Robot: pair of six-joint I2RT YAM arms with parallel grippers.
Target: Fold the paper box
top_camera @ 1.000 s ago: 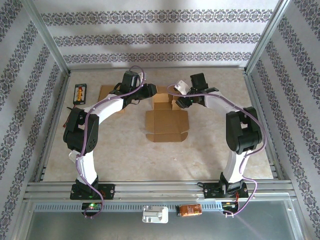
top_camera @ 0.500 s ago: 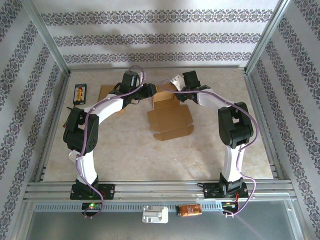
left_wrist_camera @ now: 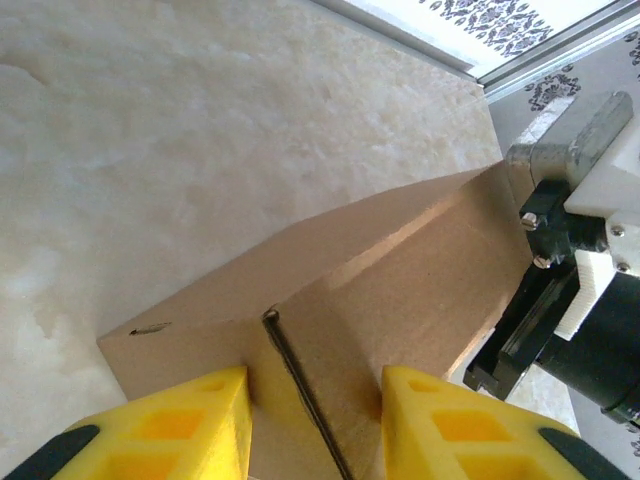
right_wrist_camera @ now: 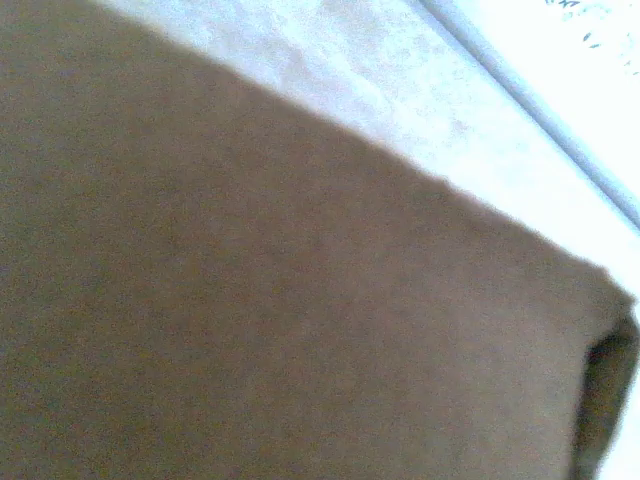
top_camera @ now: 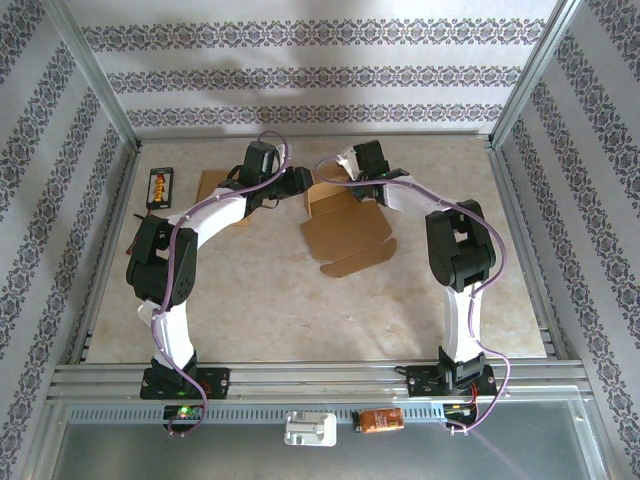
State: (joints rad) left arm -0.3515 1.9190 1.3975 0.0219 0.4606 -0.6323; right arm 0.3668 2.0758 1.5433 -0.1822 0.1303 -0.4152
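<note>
The paper box (top_camera: 345, 238) is a brown cardboard blank lying mostly flat at the table's middle, with its far panels raised. My left gripper (top_camera: 300, 187) sits at the box's far left corner. In the left wrist view, its yellow fingers (left_wrist_camera: 190, 420) press on a raised, slit cardboard wall (left_wrist_camera: 400, 270) from both sides; the left gripper (left_wrist_camera: 315, 385) is shut on that wall. My right gripper (top_camera: 352, 190) is down at the far right edge of the box, and its black and white body (left_wrist_camera: 575, 290) shows beside the wall. Brown cardboard (right_wrist_camera: 250, 300) lies close against the right wrist camera and hides that gripper's fingers.
A black device with red and yellow marks (top_camera: 160, 186) lies at the far left, next to another cardboard piece (top_camera: 208, 184). Metal frame posts and patterned walls enclose the table. A white part (top_camera: 310, 430) and an orange item (top_camera: 380, 420) rest on the near rail.
The right arm swung left toward the box's far edge and its gripper closed. The box turned counterclockwise, its right side swinging away. The left arm stayed put.
</note>
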